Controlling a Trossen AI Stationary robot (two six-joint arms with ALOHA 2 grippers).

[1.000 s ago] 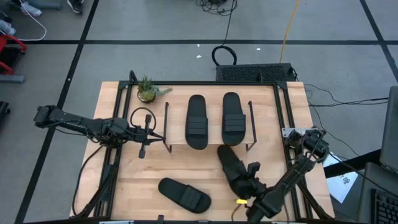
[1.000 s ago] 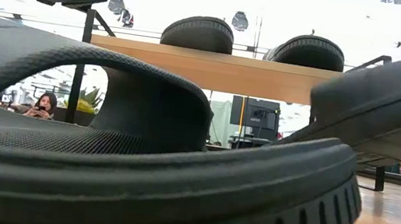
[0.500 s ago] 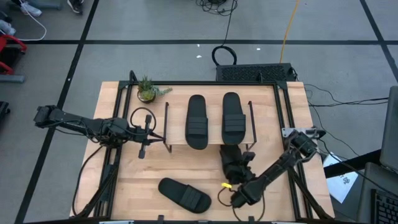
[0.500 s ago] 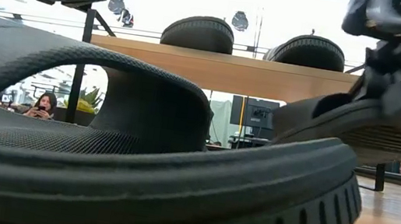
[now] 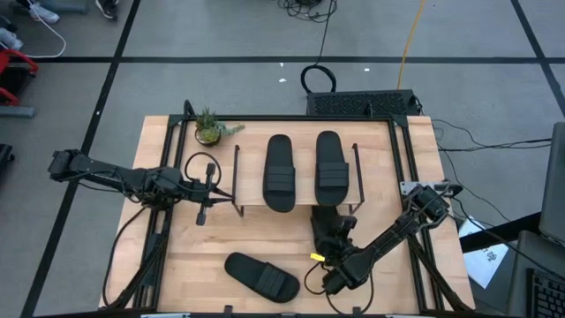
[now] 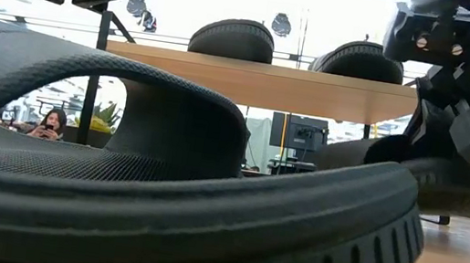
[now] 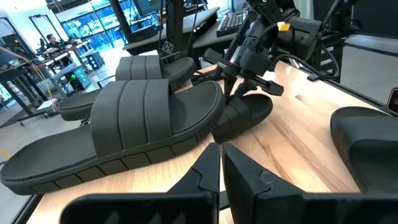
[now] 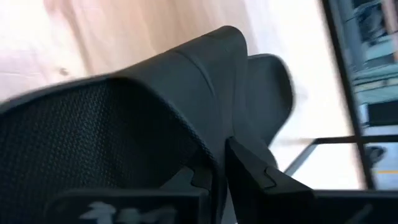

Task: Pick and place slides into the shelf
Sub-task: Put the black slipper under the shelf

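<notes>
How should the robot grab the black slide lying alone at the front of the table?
Grip the slide by its wide strap, coming down from above. It lies flat, sole down, with the strap arching up, probably leaving room for one finger underneath and one on top.

potted plant (image 5: 208, 128) at table's (image 5: 185, 269) far-left corner | black mat (image 5: 360, 103) behind table | person (image 6: 54, 124) seated beyond

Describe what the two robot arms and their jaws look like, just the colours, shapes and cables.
Both arms are slim, dark and jointed, with black cables looping alongside. The left gripper ends in two narrow black wedge-shaped fingers. The right gripper has matching black fingers, a small yellow tag near its wrist and silver screws on its housing.
</notes>
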